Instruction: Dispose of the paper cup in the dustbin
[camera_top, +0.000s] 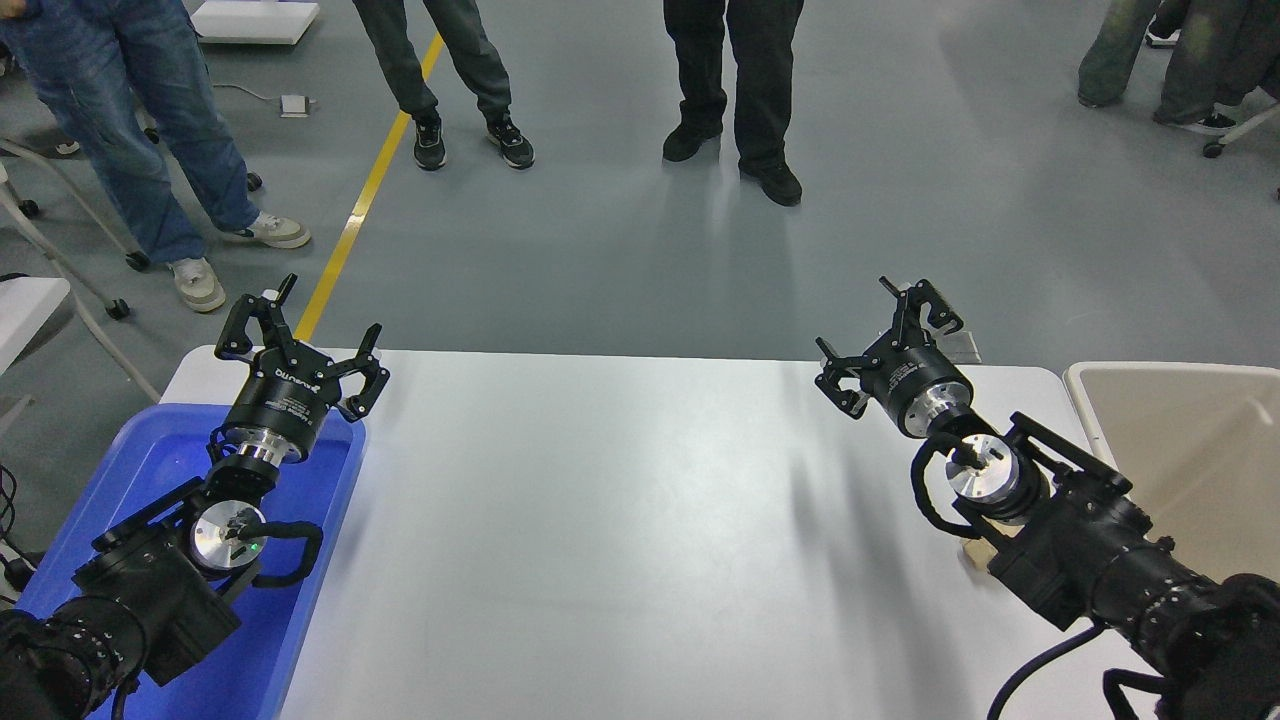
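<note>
No paper cup shows in this view. The beige dustbin (1090, 385) stands off the table's right edge, with only its rim and tan inside showing. My right gripper (885, 335) is open and empty, held above the table's far right part and left of the dustbin. My left gripper (300, 335) is open and empty, parked over the blue tray at the lower left.
A blue plastic tray (150, 450) lies at the table's left end. A crumpled brown paper ball (972, 553) lies at the right, almost wholly hidden under my right arm. Several people stand on the floor beyond the white table (620, 520).
</note>
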